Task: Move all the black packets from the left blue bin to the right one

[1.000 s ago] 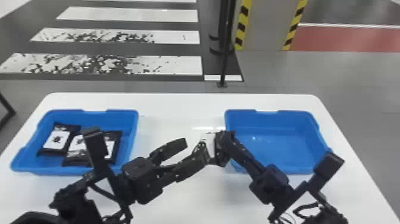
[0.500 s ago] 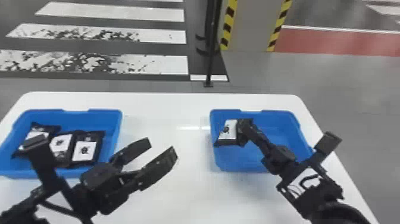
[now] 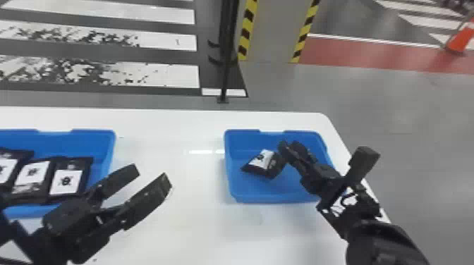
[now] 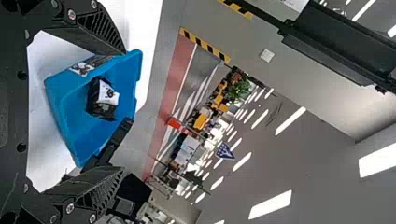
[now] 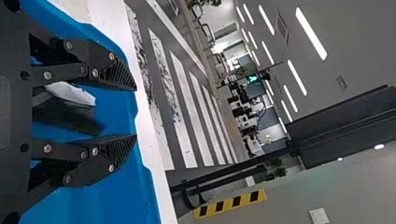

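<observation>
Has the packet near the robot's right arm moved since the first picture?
Yes. The packet has gone rightward: it was beside the left edge of the right bin, and now it is inside.

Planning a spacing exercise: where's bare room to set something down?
Bare: white tabletop between the blue plastic left bin and right bin, beyond the left end effector. Crowded: the left bin, by black packets; the right bin, by another packet and the right end effector.
</observation>
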Available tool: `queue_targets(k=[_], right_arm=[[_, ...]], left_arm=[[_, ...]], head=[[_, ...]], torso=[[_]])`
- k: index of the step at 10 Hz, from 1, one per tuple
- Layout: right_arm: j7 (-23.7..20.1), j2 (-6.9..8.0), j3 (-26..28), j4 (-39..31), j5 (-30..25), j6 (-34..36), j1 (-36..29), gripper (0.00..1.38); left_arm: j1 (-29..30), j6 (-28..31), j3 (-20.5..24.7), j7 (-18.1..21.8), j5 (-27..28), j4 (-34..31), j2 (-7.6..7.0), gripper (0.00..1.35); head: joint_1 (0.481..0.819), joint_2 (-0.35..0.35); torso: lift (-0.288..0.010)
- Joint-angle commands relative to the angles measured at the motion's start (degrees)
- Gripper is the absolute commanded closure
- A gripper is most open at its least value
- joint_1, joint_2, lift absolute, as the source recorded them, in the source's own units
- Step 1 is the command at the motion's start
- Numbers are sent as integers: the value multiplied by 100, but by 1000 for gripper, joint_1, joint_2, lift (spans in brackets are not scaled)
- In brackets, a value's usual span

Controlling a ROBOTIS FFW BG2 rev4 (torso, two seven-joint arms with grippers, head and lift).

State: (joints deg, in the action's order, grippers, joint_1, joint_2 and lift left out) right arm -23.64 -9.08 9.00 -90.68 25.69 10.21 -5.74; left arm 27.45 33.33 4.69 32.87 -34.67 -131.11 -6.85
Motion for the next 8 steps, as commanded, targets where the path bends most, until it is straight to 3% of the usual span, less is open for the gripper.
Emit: queue_targets(k=[1, 3, 5, 8], right_arm=[[193, 108, 3, -965, -479, -108, -635, 102], [369, 363, 3, -2287, -1004, -389, -1774, 113], [413, 618, -8, -3285, -1176, -558, -2801, 113], [413, 662, -225, -4059, -1027, -642, -3743, 114]], left_arm=[[25, -15, 148, 0, 74, -2, 9, 168], [53, 41, 445, -17, 291, -2, 35, 168], [-31, 280, 856, -132, 748, -2, 70, 170], [-538, 618, 1393, -281, 1548, 532, 96, 170]], head=[[695, -212], [695, -187], [695, -145], [695, -6]], torso=[[-140], [-140], [-140], [-140]])
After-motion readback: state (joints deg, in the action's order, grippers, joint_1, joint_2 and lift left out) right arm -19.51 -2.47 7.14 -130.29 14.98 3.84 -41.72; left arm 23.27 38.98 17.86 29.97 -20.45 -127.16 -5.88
